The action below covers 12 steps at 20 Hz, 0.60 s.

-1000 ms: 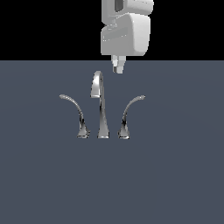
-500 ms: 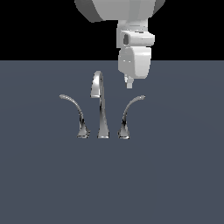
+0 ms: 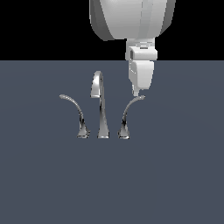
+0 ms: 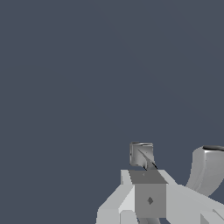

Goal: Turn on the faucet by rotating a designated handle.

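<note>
Slate-grey table (image 3: 175, 183) ran flat under a black backdrop, and the gripper (image 3: 138, 92) was right down on the job. It had swung across from above the spout (image 3: 99, 103) and dropped a good way over the last second, so its tip now sat just at the outer end of the handle (image 3: 129, 114), the lever on the exterior view's right. Touching or a hair apart? That view could not settle it. The handle itself looked unmoved, its base beside the faucet's middle post, below and slightly inward of the gripper. By my reckoning the approach was nearly finished and the push that turns the lever had not begun.

The exterior view gave the whole set, including the mirror lever (image 3: 75, 114) on the far side of the spout, well away from the gripper. The wrist view hid all that; it showed one fingertip (image 4: 141, 154) and a chrome curve (image 4: 208, 168) close alongside. Whether the gripper stood parted or closed, neither picture revealed.
</note>
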Available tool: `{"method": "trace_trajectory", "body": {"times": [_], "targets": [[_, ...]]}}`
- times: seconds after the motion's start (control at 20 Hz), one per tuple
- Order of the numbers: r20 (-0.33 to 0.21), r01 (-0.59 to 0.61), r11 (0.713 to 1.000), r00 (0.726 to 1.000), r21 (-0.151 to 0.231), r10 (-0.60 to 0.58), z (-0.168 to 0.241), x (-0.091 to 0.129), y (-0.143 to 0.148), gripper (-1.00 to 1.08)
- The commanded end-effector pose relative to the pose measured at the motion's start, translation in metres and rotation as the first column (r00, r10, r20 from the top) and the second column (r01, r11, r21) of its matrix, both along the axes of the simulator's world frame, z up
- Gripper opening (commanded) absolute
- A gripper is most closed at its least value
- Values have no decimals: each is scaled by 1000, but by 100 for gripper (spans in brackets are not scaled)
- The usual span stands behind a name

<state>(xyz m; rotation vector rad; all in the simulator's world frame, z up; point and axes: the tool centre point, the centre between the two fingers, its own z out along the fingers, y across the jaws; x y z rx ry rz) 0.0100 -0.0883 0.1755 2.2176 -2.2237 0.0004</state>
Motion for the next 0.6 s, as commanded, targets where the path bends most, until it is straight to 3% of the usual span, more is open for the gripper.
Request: {"method": "trace_trajectory", "body": {"times": [0.0, 0.35, 0.55], "targets": [[0, 22, 1000, 1000, 0, -22, -4, 2, -4, -100], [0, 30, 1000, 1000, 0, -30, -5, 3, -6, -100], [0, 30, 1000, 1000, 0, -30, -5, -10, -10, -100]]}}
